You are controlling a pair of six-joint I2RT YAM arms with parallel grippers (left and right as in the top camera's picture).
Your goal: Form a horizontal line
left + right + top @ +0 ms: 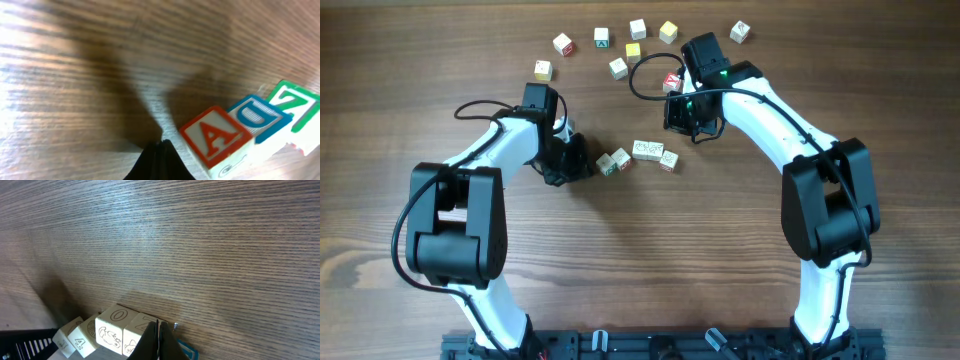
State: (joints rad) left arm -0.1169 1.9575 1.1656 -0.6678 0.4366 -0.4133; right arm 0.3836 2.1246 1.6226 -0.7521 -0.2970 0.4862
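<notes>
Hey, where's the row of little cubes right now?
Overhead view: the short row of small whitish printed cubes lies near the wooden table's middle, just right of the left gripper and below the right gripper.

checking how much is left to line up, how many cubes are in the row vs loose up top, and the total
cubes in the row: 5
loose cubes: 9
total: 14

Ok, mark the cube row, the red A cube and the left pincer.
cube row (pixel 642 151): overhead view, middle cube
red A cube (pixel 216 136): left wrist view, printed face
left pincer (pixel 160 145): left wrist view, closed tips
</notes>
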